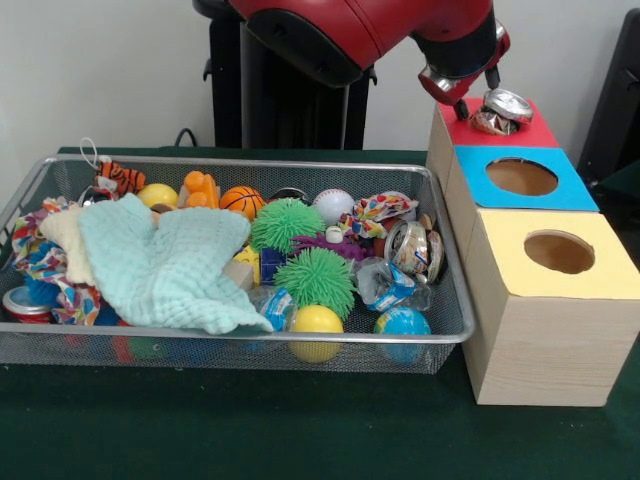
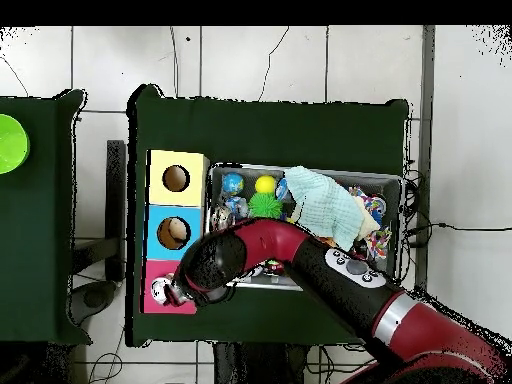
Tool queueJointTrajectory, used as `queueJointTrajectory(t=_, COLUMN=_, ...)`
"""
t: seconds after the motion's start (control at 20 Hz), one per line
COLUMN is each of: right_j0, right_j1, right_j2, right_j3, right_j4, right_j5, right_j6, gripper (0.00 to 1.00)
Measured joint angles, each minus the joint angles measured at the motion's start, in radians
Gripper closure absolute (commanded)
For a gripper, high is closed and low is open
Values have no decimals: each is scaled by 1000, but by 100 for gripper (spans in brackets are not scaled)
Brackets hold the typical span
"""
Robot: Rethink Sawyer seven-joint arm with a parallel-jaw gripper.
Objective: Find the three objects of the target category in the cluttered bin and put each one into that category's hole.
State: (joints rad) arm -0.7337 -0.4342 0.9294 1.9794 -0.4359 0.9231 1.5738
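My gripper [image 1: 478,103] hangs spread over the crushed can [image 1: 500,109] on the red box [image 1: 530,133]; perched there, it could roll off.

Robotics laboratory test cell: a red robot arm [image 2: 330,265] works at a green-covered table [image 1: 250,440] carrying a wire mesh bin [image 1: 430,335] and colour-coded sorting boxes [image 1: 540,310]; cables [image 2: 270,60] cross the tiled floor [image 2: 260,60].

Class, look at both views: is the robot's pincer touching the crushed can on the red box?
Cannot tell. In the front view the pincer sits right beside the crushed can on the red box, with no clear gap or contact; in the overhead view the arm covers that spot.
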Motion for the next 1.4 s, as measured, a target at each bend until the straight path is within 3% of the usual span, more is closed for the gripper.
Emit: queueJointTrajectory(t=1.4, right_j0=-36, right_j1=34, right_j2=27, right_j3=39, right_j4=-2, right_j5=-79, right_j6=0, gripper=0)
